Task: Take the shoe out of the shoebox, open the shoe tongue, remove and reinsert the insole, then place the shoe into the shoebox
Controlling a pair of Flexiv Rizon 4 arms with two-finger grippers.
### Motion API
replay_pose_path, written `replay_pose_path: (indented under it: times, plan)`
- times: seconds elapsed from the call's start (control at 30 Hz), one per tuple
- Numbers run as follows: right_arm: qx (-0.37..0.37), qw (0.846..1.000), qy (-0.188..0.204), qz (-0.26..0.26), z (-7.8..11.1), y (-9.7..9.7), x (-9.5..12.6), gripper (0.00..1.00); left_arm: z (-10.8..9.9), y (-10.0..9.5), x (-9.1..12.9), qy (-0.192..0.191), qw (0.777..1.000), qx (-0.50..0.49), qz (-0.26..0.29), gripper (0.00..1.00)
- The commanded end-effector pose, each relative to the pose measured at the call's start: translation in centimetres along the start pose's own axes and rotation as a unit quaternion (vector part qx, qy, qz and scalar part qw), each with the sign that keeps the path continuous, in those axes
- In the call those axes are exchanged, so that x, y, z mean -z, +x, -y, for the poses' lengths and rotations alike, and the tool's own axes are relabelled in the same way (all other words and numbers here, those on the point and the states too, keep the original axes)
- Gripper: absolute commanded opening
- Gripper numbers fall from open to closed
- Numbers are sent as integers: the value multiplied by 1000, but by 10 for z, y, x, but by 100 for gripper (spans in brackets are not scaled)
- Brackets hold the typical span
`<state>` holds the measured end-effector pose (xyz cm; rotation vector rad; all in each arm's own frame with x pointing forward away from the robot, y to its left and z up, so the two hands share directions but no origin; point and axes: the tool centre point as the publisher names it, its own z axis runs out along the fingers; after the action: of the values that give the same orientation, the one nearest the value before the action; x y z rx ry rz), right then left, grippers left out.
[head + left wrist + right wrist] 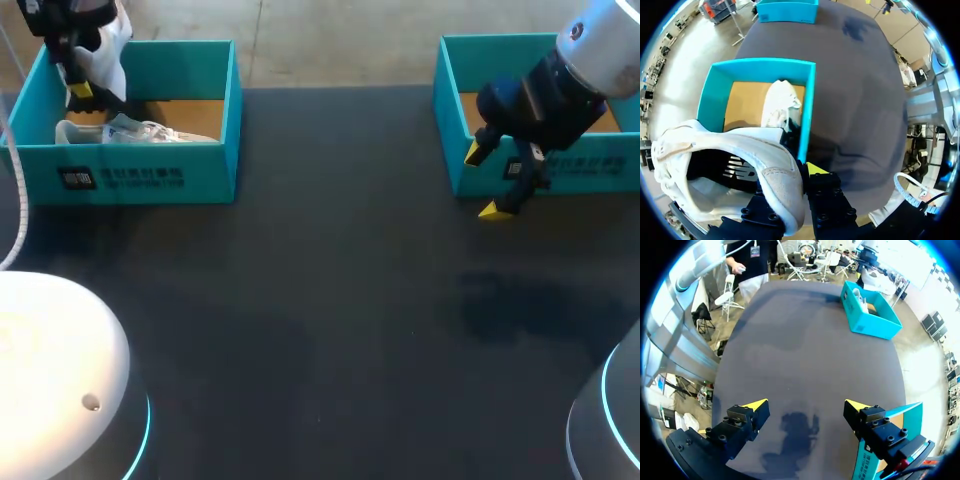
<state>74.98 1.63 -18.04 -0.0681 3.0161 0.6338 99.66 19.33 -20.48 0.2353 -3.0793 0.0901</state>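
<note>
A teal shoebox [140,165] stands at the table's far left. My left gripper [80,88] hangs above its left end, shut on the heel collar of a white shoe [108,45] lifted out of the box. In the left wrist view the held shoe [740,150] fills the space beside the one yellow fingertip [815,168] that shows; the other is hidden behind the shoe. A second white shoe [135,130] lies inside the box [807,110]. My right gripper [484,182] stands open with nothing between its fingers, over the front wall of the far right box [450,110].
The right teal box [880,440] shows a brown cardboard floor. The dark table [330,300] stretches between the two boxes and toward the front edge. Parts of the robot's arms show at the front corners.
</note>
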Motion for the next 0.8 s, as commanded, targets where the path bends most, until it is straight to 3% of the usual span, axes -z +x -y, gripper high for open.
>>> replay_pose_path:
  times: [0.03, 0.37, 0.8]
  plan:
    - [-1, 1000, 1, -1, -1, -1, -1, 100, -2, -28, 1, -1, 1000, 12, -19, 0]
    - [-1, 1000, 1, -1, -1, -1, -1, 100, -9, -61, 6, 2, 998, 61, -7, 0]
    - [-1, 1000, 1, -1, -1, -1, -1, 100, -9, -61, 6, 2, 998, 61, -7, 0]
